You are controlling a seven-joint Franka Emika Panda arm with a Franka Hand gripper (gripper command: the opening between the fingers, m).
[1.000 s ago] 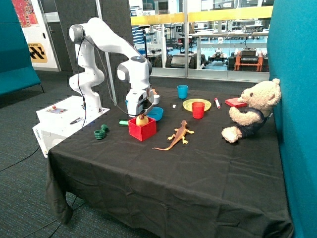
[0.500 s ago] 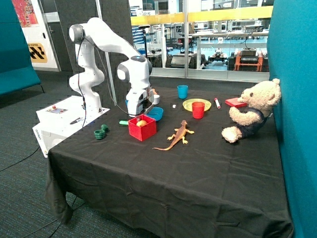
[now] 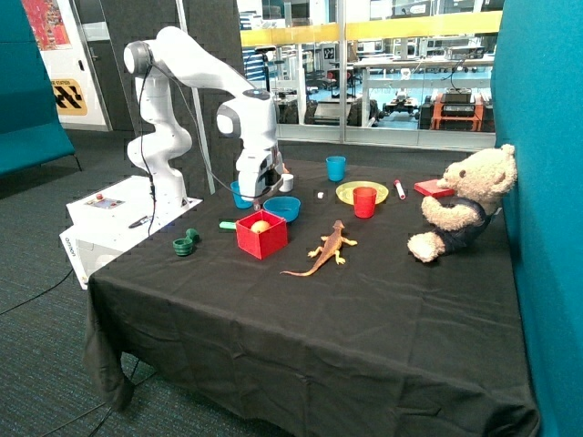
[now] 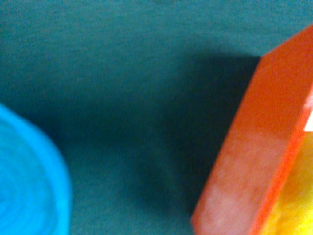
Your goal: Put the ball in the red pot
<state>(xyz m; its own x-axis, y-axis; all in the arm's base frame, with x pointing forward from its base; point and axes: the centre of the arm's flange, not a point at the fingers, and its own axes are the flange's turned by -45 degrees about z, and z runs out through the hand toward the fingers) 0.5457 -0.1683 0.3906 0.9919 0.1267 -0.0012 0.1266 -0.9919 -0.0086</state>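
Observation:
The pale yellow ball (image 3: 260, 226) lies inside the red pot (image 3: 261, 240), a square red box on the black tablecloth. My gripper (image 3: 258, 192) hangs above and slightly behind the pot, clear of it, between the pot and the blue bowl (image 3: 282, 208). It holds nothing that I can see. In the wrist view the red pot's wall (image 4: 259, 147) fills one side, with the yellow ball (image 4: 293, 205) showing inside it, and the rim of the blue bowl (image 4: 24, 181) is on the other side.
An orange toy lizard (image 3: 326, 248) lies beside the pot. A red cup (image 3: 364, 202), a yellow plate (image 3: 351, 192), a blue cup (image 3: 336, 168) and a teddy bear (image 3: 465, 202) stand further along the table. Green rings (image 3: 186, 243) lie near the table edge.
A second ago the ball was at my gripper just over the pot. It now lies in the pot, and my gripper has risen and drawn back.

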